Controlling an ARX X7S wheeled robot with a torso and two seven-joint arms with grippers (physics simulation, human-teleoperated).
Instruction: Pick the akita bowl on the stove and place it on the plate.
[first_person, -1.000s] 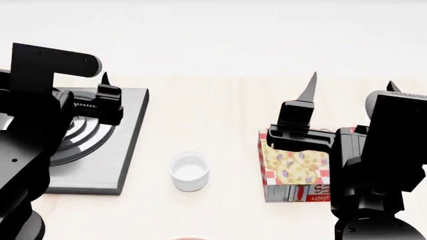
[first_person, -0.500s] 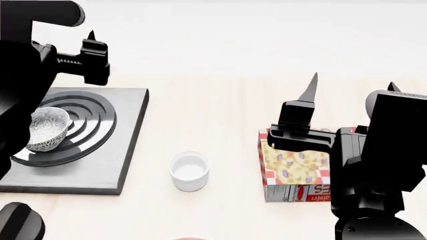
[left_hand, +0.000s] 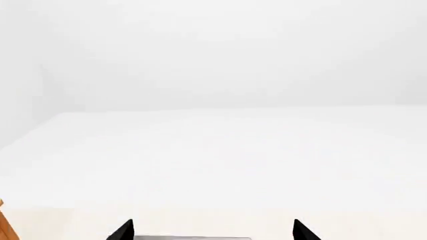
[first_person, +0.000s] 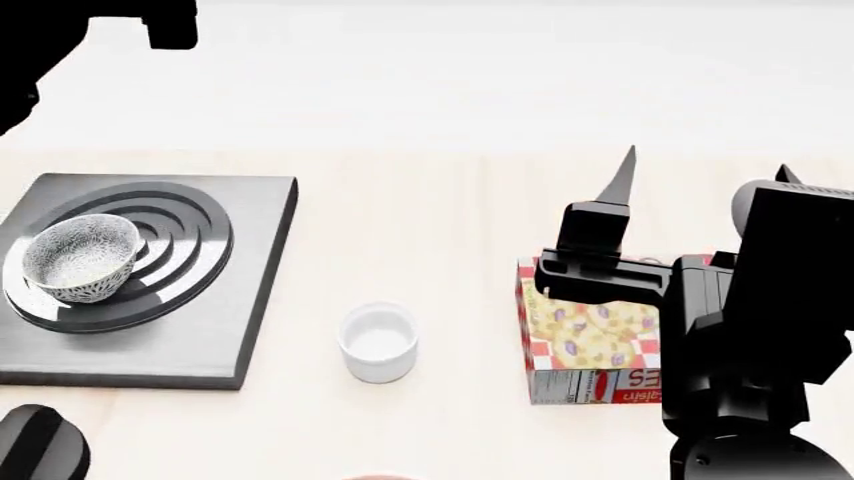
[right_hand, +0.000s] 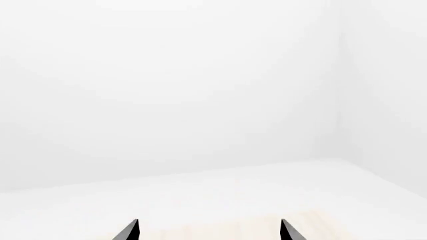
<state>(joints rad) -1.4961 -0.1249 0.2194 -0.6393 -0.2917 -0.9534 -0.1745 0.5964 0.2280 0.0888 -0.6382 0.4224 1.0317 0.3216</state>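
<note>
The akita bowl (first_person: 83, 257), speckled with a pale inside, sits upright on the left part of the burner rings of the stove (first_person: 260, 290). My left arm (first_person: 80, 30) is raised at the far left corner, well above and beyond the bowl. My left gripper (left_hand: 213, 231) is open, with a grey strip of the stove low between its tips. My right gripper (first_person: 705, 168) (right_hand: 211, 231) is open and empty above the right side of the table. Of the plate I see at most a thin reddish arc (first_person: 380, 477) at the head view's bottom edge.
A small plain white cup (first_person: 378, 342) stands on the wooden table just right of the stove's front corner. A printed red-and-yellow box (first_person: 594, 345) lies under my right arm. A black round part (first_person: 34, 445) shows at the bottom left corner.
My left arm has lifted up and back from over the stove, uncovering the bowl on the burner. The right arm, cup and box have not moved.
</note>
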